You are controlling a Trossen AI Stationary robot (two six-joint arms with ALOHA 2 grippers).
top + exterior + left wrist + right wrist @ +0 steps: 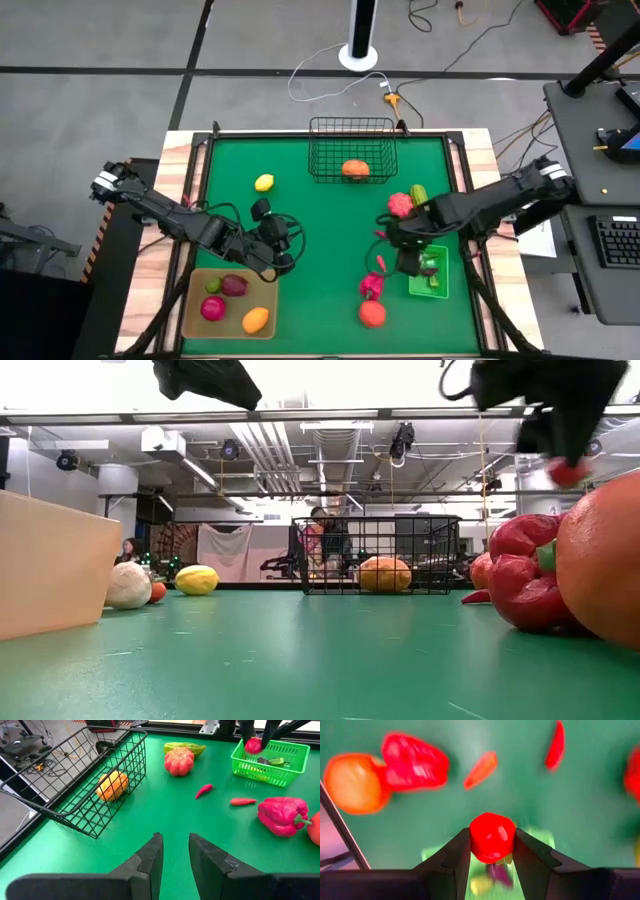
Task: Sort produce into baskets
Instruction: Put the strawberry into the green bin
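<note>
The right gripper [492,851] hangs directly above the green bin [270,757], its two dark fingers clamped on a small round red piece [492,837] held clear of the bin's rim. Inside the bin lie a few small pieces, green and purple among them, too small to name.

On the green mat just beside the bin rest a pink-red pepper [282,815] and an orange-red round fruit [372,314], touching or nearly so, with two slim red chillies [204,791] lying apart between the bin and the black wire basket [352,150]. A ribbed red tomato-like piece [179,762] and a green vegetable [185,747] behind it sit on the far side of the bin, toward the basket.

The wire basket holds a single orange pumpkin-like piece [354,169]. A yellow lemon [264,182] lies on the mat well away from the bin, beside the basket.

The left gripper [174,851] hovers over the mat next to the tan tray [196,322], its fingers slightly apart and holding nothing. The tray carries a green piece, a dark red one, a pink one and an orange one [255,320].
</note>
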